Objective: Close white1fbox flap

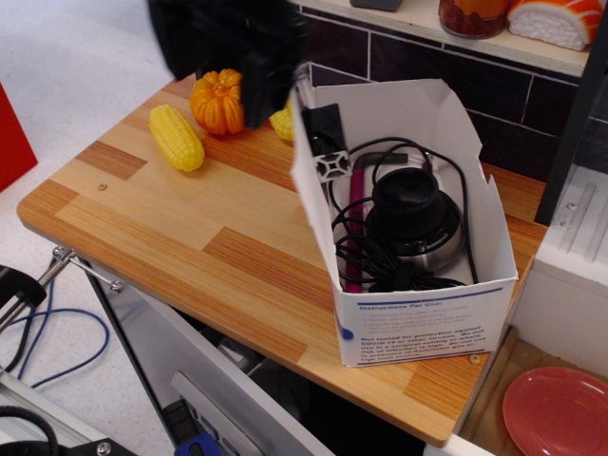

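Note:
The white1fbox stands open on the right part of the wooden table, its blue printed panel facing front. Its flap stands almost upright along the box's left side, seen nearly edge-on. The black block and the small patterned marker on the flap face into the box. My gripper is a blurred black mass at the top, just left of and against the flap's upper edge. Blur hides whether its fingers are open or shut.
Inside the box lie a round black device with tangled cable and a magenta stick. A corn cob, an orange pumpkin and a yellow item lie at the back left. A red plate sits lower right. A dark tiled wall stands behind.

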You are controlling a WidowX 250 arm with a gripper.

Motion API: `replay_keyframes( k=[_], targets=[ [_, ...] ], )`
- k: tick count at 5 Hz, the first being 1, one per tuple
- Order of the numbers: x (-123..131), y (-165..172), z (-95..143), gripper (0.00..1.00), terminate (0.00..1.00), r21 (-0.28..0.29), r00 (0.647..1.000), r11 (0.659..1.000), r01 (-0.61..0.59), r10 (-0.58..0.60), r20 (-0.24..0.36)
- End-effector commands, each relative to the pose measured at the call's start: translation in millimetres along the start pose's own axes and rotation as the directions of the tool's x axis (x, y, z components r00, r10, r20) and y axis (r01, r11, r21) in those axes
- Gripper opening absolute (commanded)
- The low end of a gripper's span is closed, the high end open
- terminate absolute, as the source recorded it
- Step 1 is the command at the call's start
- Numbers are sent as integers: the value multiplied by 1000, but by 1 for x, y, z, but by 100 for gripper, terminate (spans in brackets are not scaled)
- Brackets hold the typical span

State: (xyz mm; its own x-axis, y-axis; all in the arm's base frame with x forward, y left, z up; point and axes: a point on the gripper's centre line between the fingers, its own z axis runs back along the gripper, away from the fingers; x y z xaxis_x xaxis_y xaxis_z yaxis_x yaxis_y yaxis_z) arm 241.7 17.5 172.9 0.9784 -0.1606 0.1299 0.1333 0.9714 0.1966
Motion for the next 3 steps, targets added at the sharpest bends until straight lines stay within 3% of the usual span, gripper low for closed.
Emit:
replay_keyframes(
  k=[1,3],
  targets=[
    [33,-32,9,100,0,16,996,998,-65,64,70],
    [47,-69,-22,100,0,-48,991,992,-114,117,67]
  ],
)
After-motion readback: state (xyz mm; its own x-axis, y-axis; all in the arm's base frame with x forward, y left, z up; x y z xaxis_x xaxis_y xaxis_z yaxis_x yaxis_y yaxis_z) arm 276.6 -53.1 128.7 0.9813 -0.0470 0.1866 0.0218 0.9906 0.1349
